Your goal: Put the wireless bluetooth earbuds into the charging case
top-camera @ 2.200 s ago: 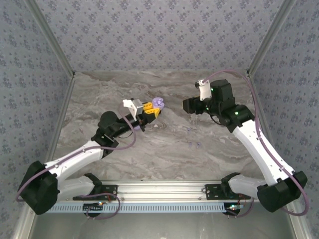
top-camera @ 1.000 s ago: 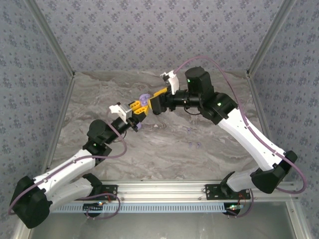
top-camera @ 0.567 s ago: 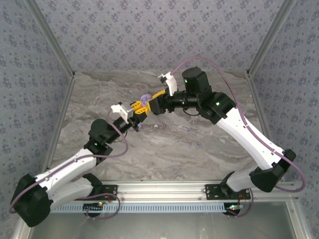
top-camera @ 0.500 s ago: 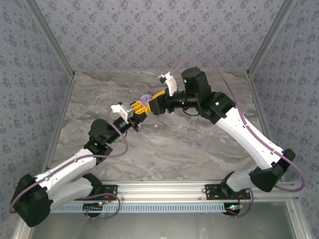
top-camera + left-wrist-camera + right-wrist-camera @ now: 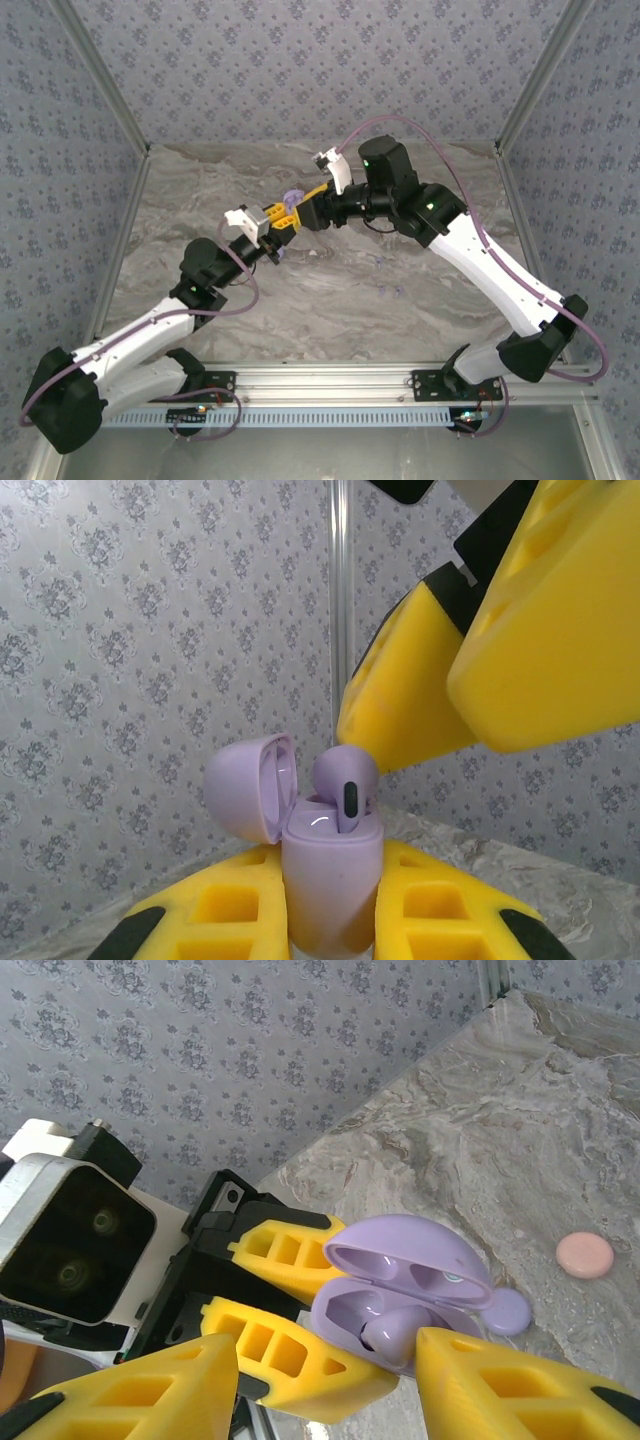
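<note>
Right wrist, left gripper (image 5: 335,1305) clamping lavender case (image 5: 410,1260), right gripper (image 5: 328,1360) jaws apart, pink case (image 5: 585,1255) behind

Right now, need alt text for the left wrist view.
An open lavender charging case stands upright, clamped in the left gripper, its lid swung left and one lavender earbud sitting in it. The right gripper, yellow-fingered, hangs open just above and right of the bud, with patterned wallpaper and a metal post behind.
</note>
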`<action>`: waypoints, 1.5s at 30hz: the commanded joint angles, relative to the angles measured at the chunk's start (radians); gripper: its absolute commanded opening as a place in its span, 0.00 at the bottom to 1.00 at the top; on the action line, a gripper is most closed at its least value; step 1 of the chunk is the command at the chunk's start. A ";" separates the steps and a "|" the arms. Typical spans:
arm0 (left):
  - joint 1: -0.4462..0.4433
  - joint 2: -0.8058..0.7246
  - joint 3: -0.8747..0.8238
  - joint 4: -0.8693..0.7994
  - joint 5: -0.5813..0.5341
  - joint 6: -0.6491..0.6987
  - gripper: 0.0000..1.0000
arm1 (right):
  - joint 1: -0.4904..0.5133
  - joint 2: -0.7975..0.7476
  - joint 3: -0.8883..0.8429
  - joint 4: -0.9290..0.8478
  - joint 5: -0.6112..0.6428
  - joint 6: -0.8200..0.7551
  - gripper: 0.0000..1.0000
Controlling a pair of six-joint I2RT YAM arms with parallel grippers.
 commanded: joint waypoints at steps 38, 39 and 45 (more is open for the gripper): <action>-0.005 0.029 0.049 0.008 0.008 -0.030 0.00 | 0.017 0.057 0.070 -0.033 -0.049 -0.055 0.50; -0.005 0.031 0.049 0.007 0.009 -0.032 0.00 | 0.017 0.056 0.073 -0.037 -0.044 -0.059 0.51; -0.005 0.048 0.059 0.013 0.032 -0.044 0.00 | 0.017 0.055 0.084 -0.033 -0.024 -0.078 0.55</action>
